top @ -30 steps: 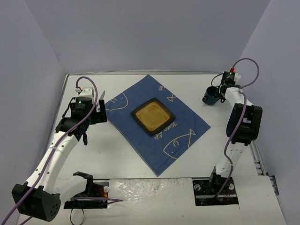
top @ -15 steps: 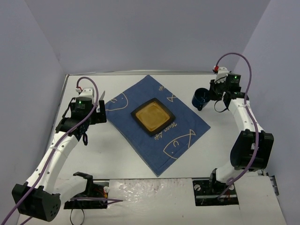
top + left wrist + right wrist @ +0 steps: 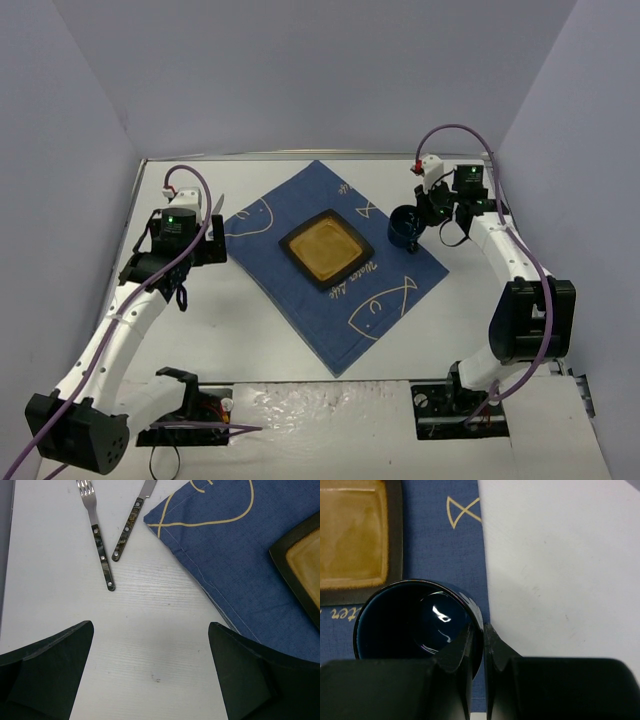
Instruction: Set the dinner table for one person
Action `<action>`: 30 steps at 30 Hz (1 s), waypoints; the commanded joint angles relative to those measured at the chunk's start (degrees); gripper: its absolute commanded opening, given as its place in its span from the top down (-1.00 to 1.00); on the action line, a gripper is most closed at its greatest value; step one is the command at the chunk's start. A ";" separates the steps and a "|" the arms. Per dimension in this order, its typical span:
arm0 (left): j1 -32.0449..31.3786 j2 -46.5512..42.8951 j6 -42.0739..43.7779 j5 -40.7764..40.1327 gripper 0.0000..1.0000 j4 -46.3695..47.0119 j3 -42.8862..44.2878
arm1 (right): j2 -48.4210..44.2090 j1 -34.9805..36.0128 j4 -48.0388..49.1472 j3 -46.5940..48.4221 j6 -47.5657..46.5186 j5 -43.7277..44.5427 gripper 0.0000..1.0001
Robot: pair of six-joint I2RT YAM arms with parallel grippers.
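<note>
Right claw (image 3: 477,642) is clenched on the rim of a dark blue mug (image 3: 412,622), one finger inside and one outside. The mug is over the right edge of a blue fish-print cloth (image 3: 300,300), near a square amber plate (image 3: 326,248) at the cloth's middle. Left claw (image 3: 151,630) is spread wide, holding nothing, above the white bench (image 3: 150,605). The bench carries the cloth, with a fork (image 3: 98,545) and knife (image 3: 131,517) just beside the cloth's left corner.
</note>
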 commanded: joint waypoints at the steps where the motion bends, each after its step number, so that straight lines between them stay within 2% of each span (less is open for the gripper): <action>1: 0.00 -1.15 1.13 -0.67 -0.94 3.45 0.94 | -1.96 0.51 3.96 -1.81 -3.05 -2.47 1.00; 14: 0.00 -1.33 1.65 -0.32 -0.94 3.63 0.84 | -1.94 -0.29 7.58 -8.64 -0.88 -3.21 1.00; 30: -0.08 -2.20 2.31 -0.31 -0.94 4.04 0.31 | 1.12 -3.98 10.02 -6.76 -1.85 -5.55 1.00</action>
